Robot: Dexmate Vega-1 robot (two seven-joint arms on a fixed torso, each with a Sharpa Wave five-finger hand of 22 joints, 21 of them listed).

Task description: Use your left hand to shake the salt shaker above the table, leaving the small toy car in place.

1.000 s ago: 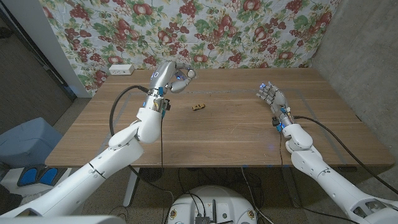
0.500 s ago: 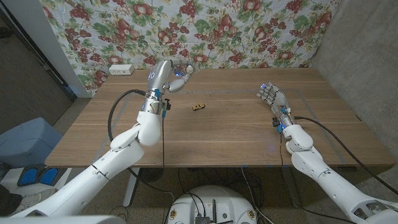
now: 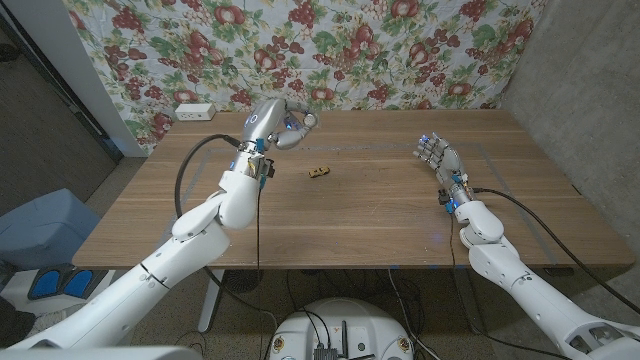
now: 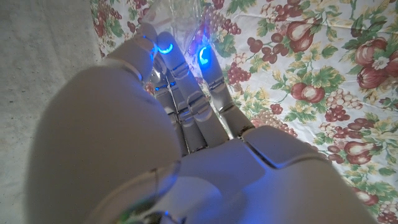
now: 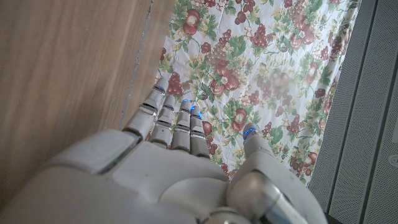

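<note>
I am working at a wide wooden table point(image 3: 340, 210) that is standing before a fruit-and-flower cloth backdrop point(image 3: 330, 50), with a bare grey wall running along the right side and a white power strip point(image 3: 195, 111) sitting at the far left corner. The plain board is giving me plenty of open air to shake over.

I am holding the left hand point(image 3: 281, 124) raised over the far left part of the table, well above the wood, because the shaking is meant to happen in the air. Its fingers point(image 4: 177, 62) are curling in around something clear and glassy, which I am taking to be the salt shaker point(image 4: 180, 15); from the head camera it is too hidden inside the hand for me to make out.

I am keeping the right hand point(image 3: 437, 156) out of the job on the right side, fingers straight, slightly apart and gripping nothing.

The small toy car point(image 3: 318, 172) is sitting on the wood just right of and nearer than the raised hand, apart from it, so I judge I am leaving it undisturbed.
</note>
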